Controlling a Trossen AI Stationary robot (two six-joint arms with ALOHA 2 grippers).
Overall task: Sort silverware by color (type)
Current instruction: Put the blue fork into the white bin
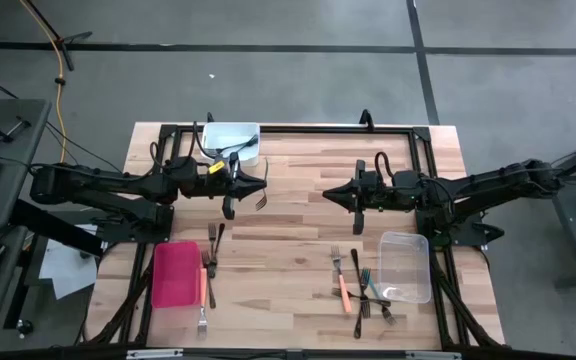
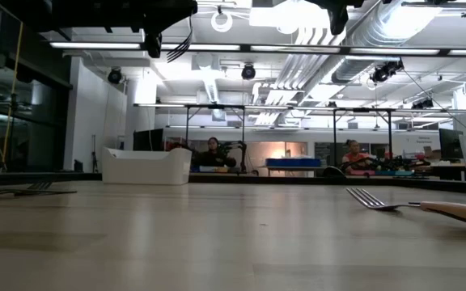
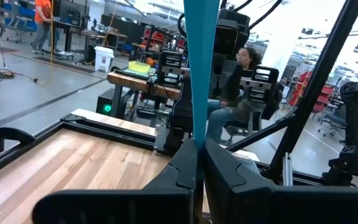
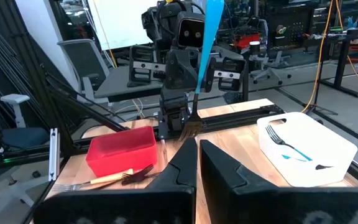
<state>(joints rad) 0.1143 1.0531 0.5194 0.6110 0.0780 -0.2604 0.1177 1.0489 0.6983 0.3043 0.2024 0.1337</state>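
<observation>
Silverware is noted in 3 places on the table, with 1 piece in the air. A teal fork [image 4: 204, 56] is held by the left gripper [image 1: 236, 192], jaws clamped on its handle; in the right wrist view the handle rises above the fingers and the tines hang below. Its long axis is therefore judged roughly upright. The gripper hangs just in front of the white tub [image 1: 231, 146], so the left arm is much the nearer to that tub, and the coming move is judged a short carry toward it and a release.

The white tub is seen to hold at least 1 teal fork already [image 4: 289, 147], with 1 or 2 darker pieces beside it. The clear tub [image 1: 405, 266] at the right looks nearly empty; 1 faint item near its lower edge cannot be identified. The red tray [image 1: 175, 273] appears bare.

The right gripper [image 1: 357, 197] waits at mid-table, jaws closed on nothing visible.

Loose pieces are noted beside the red tray, including an orange-handled fork [image 1: 202, 290] and dark forks [image 1: 213, 240], and left of the clear tub, including another orange-handled one [image 1: 343, 290].
</observation>
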